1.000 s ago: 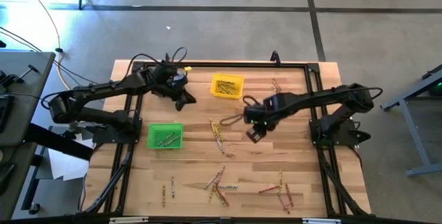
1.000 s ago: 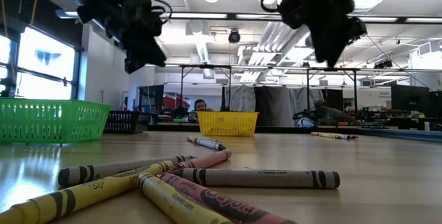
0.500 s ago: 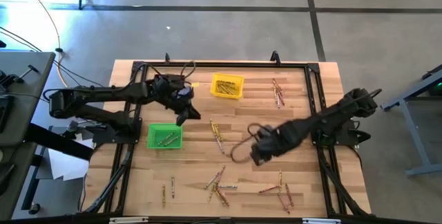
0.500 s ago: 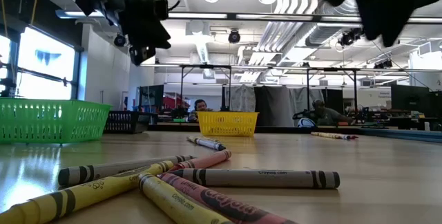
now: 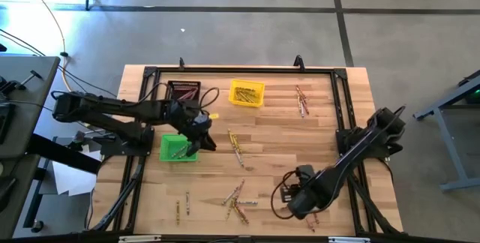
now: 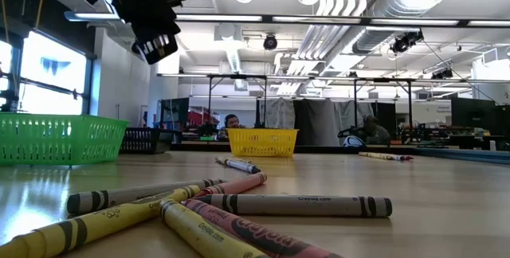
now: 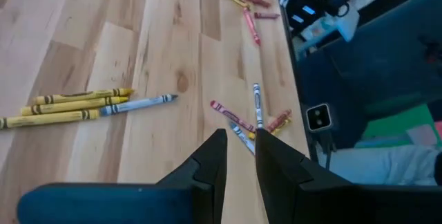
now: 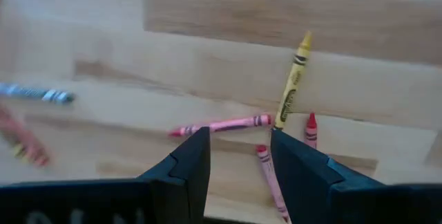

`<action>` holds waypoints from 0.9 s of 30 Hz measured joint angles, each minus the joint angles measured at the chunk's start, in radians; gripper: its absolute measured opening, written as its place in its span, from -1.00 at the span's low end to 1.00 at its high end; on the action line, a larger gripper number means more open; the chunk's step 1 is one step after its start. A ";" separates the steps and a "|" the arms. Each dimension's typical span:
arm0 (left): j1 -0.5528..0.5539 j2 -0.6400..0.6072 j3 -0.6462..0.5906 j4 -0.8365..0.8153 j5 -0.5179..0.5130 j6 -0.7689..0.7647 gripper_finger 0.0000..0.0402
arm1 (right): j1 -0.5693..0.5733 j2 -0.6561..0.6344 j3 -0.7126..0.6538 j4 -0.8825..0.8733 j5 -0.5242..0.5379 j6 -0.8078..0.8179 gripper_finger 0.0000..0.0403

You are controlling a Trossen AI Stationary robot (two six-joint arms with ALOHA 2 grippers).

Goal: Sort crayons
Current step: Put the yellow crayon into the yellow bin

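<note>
Since a second ago the right gripper [image 5: 300, 204] has swung from mid-table down to the crayons [image 8: 286, 124] near the front edge, fingers [image 8: 186, 172] partly open, touching and holding none. Meanwhile the left gripper [image 5: 201, 142] has moved from the black bin to the green bin [image 5: 174, 151]; its narrowly parted fingers [image 7: 214, 162] hold nothing visible.

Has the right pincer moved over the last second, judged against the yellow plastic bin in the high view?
Yes. The right pincer has swung away from the yellow plastic bin toward the table's near edge and now hangs open over scattered crayons.
</note>
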State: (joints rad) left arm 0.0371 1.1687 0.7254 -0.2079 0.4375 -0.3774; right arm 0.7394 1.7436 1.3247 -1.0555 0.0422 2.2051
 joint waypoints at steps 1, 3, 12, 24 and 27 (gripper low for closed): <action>-0.016 0.000 0.000 0.002 -0.019 -0.010 -0.69 | 0.005 0.017 0.000 0.000 -0.011 0.026 -0.31; -0.041 0.000 0.000 0.009 -0.042 -0.014 -0.69 | 0.011 0.054 0.000 -0.003 -0.051 0.064 -0.31; -0.099 0.000 0.000 0.074 -0.087 -0.041 -0.69 | 0.010 0.145 -0.021 0.021 -0.077 0.033 -0.31; -0.099 0.000 0.000 0.103 -0.086 -0.069 -0.69 | 0.023 0.082 -0.301 0.376 -0.092 0.057 -0.31; -0.099 0.000 0.000 0.104 -0.102 -0.083 -0.69 | 0.023 0.054 -0.347 0.421 -0.089 0.056 -0.31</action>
State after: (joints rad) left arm -0.0624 1.1686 0.7254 -0.1044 0.3353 -0.4600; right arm 0.7620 1.7979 0.9773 -0.6349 -0.0471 2.2616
